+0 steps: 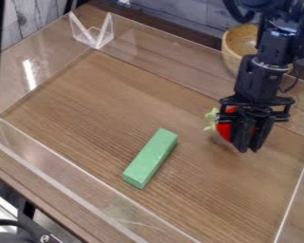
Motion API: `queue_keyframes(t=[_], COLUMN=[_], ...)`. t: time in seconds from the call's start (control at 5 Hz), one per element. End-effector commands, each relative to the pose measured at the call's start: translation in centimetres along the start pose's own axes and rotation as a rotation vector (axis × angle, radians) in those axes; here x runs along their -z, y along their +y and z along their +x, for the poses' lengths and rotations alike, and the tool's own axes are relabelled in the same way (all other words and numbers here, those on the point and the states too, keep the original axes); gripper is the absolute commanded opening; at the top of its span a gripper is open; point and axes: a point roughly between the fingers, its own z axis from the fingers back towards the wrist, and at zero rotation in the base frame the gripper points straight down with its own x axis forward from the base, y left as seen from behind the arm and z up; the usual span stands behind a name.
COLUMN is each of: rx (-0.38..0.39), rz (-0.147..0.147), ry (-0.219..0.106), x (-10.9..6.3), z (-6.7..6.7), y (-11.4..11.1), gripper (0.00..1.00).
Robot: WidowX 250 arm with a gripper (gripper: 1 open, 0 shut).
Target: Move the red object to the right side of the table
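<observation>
Wooden bowl (pixel 242 40) sits at the far right, outside the clear acrylic walls (pixel 41 57); its contents are hidden behind the arm. Red object (pixel 227 126): glossy red, pale yellow-green leafy cap showing at its left side, mostly hidden by the pincer (pixel 250 139). It is held just above the tabletop (pixel 117 104) near the right wall. Pincer points steeply down, clamped narrow on the red object. Green block (pixel 151 158) lies flat, well apart to the left.
</observation>
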Motion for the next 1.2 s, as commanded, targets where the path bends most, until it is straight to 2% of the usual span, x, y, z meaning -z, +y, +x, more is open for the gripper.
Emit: queue_keyframes(t=[0.0, 1.0], rx=[-0.001, -0.013], rz=[-0.067, -0.073], ry=[-0.019, 0.022], x=[-2.42, -3.16], z=[-0.20, -1.03], y=[0.29, 1.14], gripper=[0.00, 0.00])
